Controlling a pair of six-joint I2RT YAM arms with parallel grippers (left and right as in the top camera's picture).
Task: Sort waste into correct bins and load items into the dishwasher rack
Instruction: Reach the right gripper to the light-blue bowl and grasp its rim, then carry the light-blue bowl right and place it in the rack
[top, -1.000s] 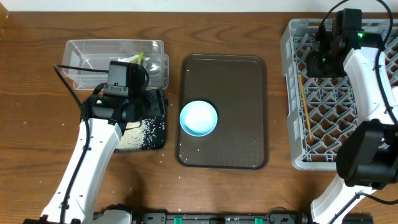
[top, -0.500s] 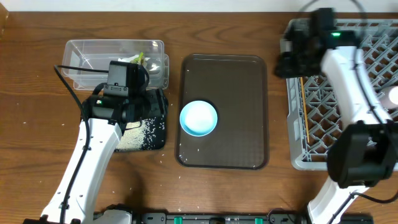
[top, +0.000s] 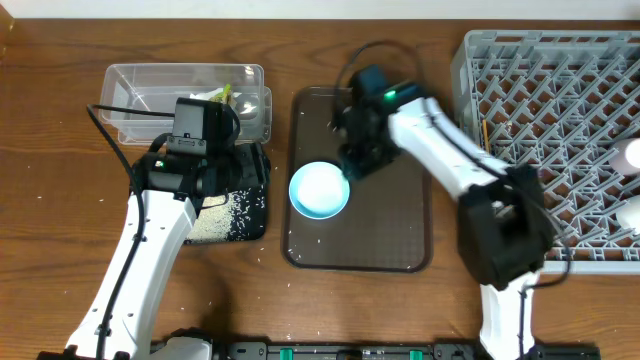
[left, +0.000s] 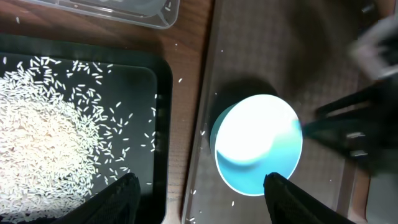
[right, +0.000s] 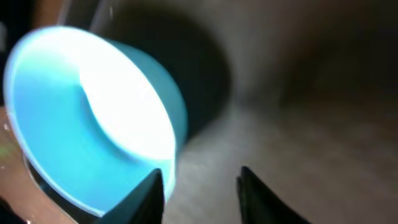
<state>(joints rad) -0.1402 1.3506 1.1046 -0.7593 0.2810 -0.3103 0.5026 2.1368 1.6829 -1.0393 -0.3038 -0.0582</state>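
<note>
Nearest the robot, the left gripper (left: 200, 183) hangs over the wooden counter (top: 60, 200) with its fingers spread wide and empty. Below it is the black tray (left: 160, 124), where rice grains (left: 50, 124) lie scattered, thickest toward its 7 o'clock corner. At 3 o'clock from that tray, the pale blue bowl (top: 320, 190) sits upright on the brown serving tray (top: 390, 230), close to its 9 o'clock edge. The right gripper (right: 199, 177) hovers at the bowl's 2 o'clock rim, fingers parted with the rim wall between them. The wrist view is blurred, but one finger appears to sit just beside the bowl's wall, not clamped on it. Farther back, at 12 o'clock from the black tray, the clear tub (top: 150, 90) holds the crumpled wrapper (top: 224, 94). Well off at 3 o'clock, the grey dishwasher rack (top: 560, 100) carries two white cups (top: 630, 155) along its 3 o'clock side.

The bowl looks rigid, light and glossy, so it is likely slick, and breakable if ceramic. The sound hold is a pinch across the rim wall, one finger inside and one outside, closed gently. A grip on the curved outside alone would probably slip during the carry to the rack.
</note>
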